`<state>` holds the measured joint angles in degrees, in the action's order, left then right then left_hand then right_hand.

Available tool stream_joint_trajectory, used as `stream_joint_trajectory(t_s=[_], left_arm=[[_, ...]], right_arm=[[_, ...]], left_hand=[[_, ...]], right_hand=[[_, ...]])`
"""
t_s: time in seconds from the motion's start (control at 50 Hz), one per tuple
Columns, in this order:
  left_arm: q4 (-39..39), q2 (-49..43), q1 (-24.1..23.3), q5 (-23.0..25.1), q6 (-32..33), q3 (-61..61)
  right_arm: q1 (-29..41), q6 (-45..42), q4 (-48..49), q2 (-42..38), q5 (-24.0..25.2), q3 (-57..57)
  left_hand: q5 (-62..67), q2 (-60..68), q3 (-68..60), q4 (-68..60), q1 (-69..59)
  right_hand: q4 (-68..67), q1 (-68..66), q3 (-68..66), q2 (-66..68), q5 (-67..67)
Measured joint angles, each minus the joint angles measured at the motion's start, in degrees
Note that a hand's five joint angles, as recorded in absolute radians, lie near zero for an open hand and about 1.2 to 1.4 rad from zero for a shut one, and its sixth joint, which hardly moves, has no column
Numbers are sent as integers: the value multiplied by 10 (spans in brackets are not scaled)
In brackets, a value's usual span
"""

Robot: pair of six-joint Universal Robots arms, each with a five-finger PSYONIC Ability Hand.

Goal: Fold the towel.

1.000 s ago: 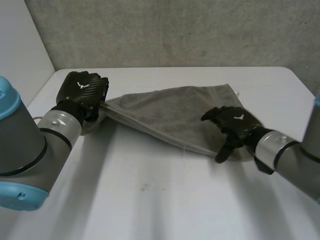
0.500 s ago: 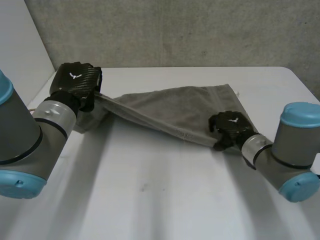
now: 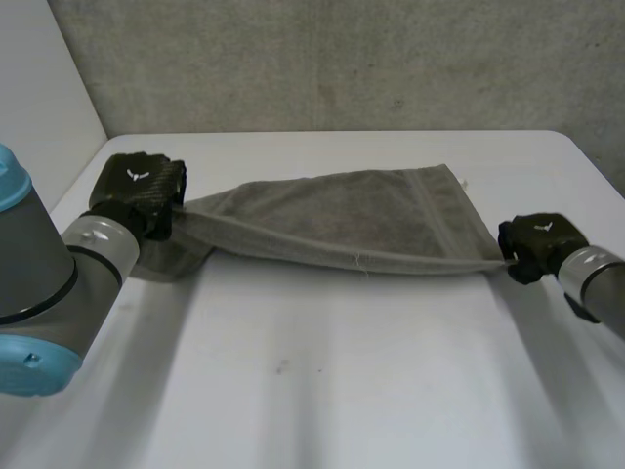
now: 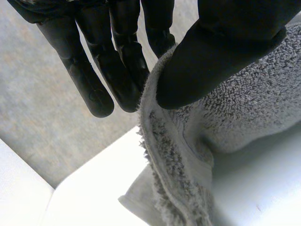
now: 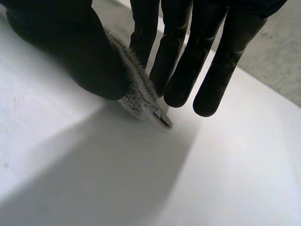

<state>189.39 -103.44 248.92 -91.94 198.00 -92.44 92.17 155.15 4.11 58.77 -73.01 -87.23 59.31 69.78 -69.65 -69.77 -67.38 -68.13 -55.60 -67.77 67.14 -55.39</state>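
Observation:
A grey towel (image 3: 337,215) is stretched across the white table (image 3: 322,381), pulled taut between both hands. My left hand (image 3: 137,188) holds the towel's left end; in the left wrist view its thumb (image 4: 221,52) pinches the towel's hem (image 4: 162,141) against the fingers (image 4: 117,61). My right hand (image 3: 535,241) holds the towel's right near corner; in the right wrist view the thumb (image 5: 66,47) presses that corner (image 5: 141,101) against the fingers (image 5: 183,61), just above the table. The towel's far edge lies on the table.
A grey wall (image 3: 342,59) stands behind the table's far edge. A white panel (image 3: 39,107) rises at the left. My left arm (image 3: 49,283) lies over the table's left side, and my right arm (image 3: 601,293) is at its right edge.
My right hand closed on the towel's near right corner and drew it to the right, pulling the near edge taut. My left hand shifted a little left, still gripping its end.

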Motion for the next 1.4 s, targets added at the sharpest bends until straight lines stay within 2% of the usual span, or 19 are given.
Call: stream_joint_trajectory(t_s=[0.06, 0.14, 0.3, 0.38, 0.46, 0.56, 0.64, 0.84, 0.86, 1.0, 1.06, 1.16, 1.32, 1.34, 1.36, 1.38, 1.4], left_arm=[[-15, 1, 1, 0, 0, -3], [-55, 7, 5, 1, 2, -7], [-150, 42, 12, 2, 7, -7], [-206, 57, 15, 2, 10, -6], [-282, 67, 21, 2, 29, -6], [-330, 65, 29, 2, 59, -9], [-335, 52, 36, 3, 76, -10], [-248, -46, 40, 7, 86, 51], [-214, -92, 39, 7, 87, 90], [-147, -194, 34, 7, 99, 179], [-85, -254, 31, 8, 125, 227], [13, -313, 29, 20, 173, 261], [89, -362, 29, 53, 197, 281], [103, -370, 29, 58, 197, 282], [114, -373, 29, 61, 197, 281], [121, -374, 29, 61, 196, 279], [138, -376, 28, 62, 196, 275]], right_arm=[[-7, -1, -26, 21, 12, 6], [-26, -6, -121, 83, 60, 30], [-46, -56, -297, 188, 107, 77], [-55, -114, -374, 223, 110, 94], [-64, -207, -461, 246, 105, 101], [-65, -275, -514, 245, 99, 94], [-63, -308, -535, 230, 92, 83], [-49, -278, -478, 128, 63, 125], [-29, -244, -437, 79, 46, 160], [25, -185, -340, -24, -15, 238], [54, -165, -264, -80, -60, 276], [76, -145, -154, -132, -100, 307], [89, -141, -58, -173, -131, 331], [92, -142, -48, -179, -135, 336], [95, -144, -41, -187, -141, 341], [97, -145, -39, -190, -144, 342], [100, -147, -36, -196, -150, 345]], left_hand=[[0, 0, 0, 0, 0], [0, 0, 0, 0, 0], [0, 0, 0, 0, 0], [0, 0, 0, 0, 0], [0, 0, 0, 0, 1], [0, 0, 0, 0, 1], [0, 0, 0, 0, 1], [0, 0, 0, 0, 1], [0, 0, 0, 0, 1], [1, 0, 0, 0, 1], [1, 0, 0, 0, 1], [1, 0, 0, 0, 1], [1, 0, 0, 0, 1], [2, 0, 0, 0, 1], [-85, -105, 103, 91, 74], [-112, -134, 116, 118, 102], [-272, -280, 274, 279, 284]], right_hand=[[0, 0, 0, 0, -1], [-1, 0, 0, 0, -2], [-2, 0, 0, 0, -4], [-2, 0, 0, 0, -4], [-2, 0, 0, 0, -5], [-2, 0, 0, 0, -5], [-2, 0, 0, 0, -5], [-2, 0, 0, 0, -5], [-2, 0, 0, 0, -5], [-2, 0, 0, 0, -5], [-2, 0, 0, 0, -5], [-2, 0, 0, 0, -5], [-2, 0, 0, 0, -5], [168, 139, 178, -175, 139], [281, 248, 292, -290, 249], [327, 292, 327, -325, 295], [485, 405, 490, -485, 453]])
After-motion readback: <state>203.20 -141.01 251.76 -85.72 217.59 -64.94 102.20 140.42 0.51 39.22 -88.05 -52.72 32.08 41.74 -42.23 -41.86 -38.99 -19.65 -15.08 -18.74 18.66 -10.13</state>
